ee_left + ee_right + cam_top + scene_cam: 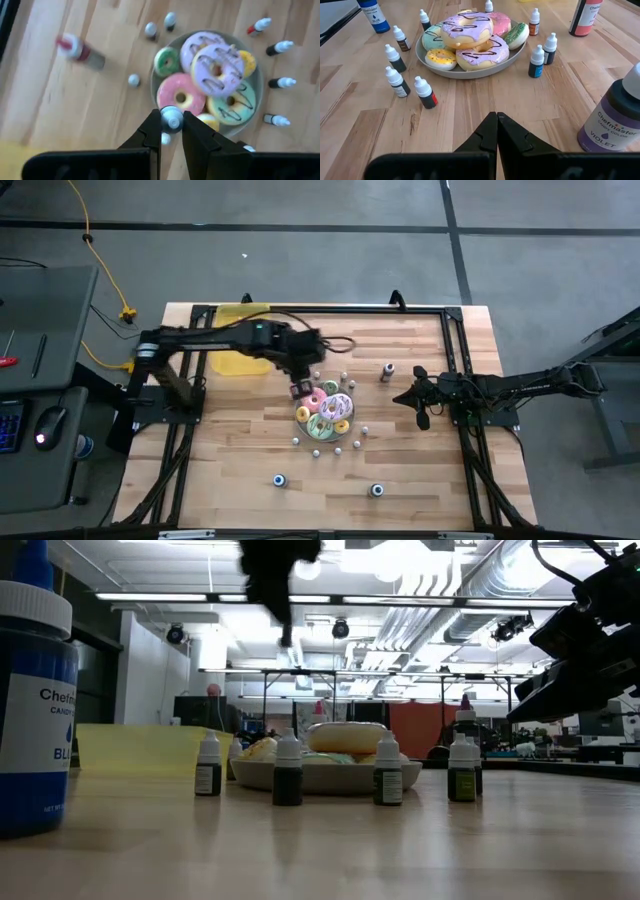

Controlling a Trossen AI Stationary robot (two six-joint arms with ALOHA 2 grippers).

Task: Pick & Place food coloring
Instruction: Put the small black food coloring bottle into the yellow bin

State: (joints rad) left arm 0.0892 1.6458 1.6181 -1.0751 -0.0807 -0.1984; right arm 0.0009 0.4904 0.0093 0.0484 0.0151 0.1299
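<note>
grey-capped food coloring bottle pinched in my left gripper above the doughnut plate — right gripper clenched, idle

Two dark jointed arms, black-fingered left tool.

From overhead, the small food coloring bottles around the plate are showing only as pale specks, their cap colours too small to tell. At table height, the big blue bottle is being cut off by the frame's edge, its label reading only in part, and the left arm is hanging as a dark blurred shape from the top. In the left wrist view, the left gripper is hiding all but the cap of what it is pinching, and a pink-capped bottle is smearing into blur. In the right wrist view, the violet bottle is being cropped at the edge.
</note>
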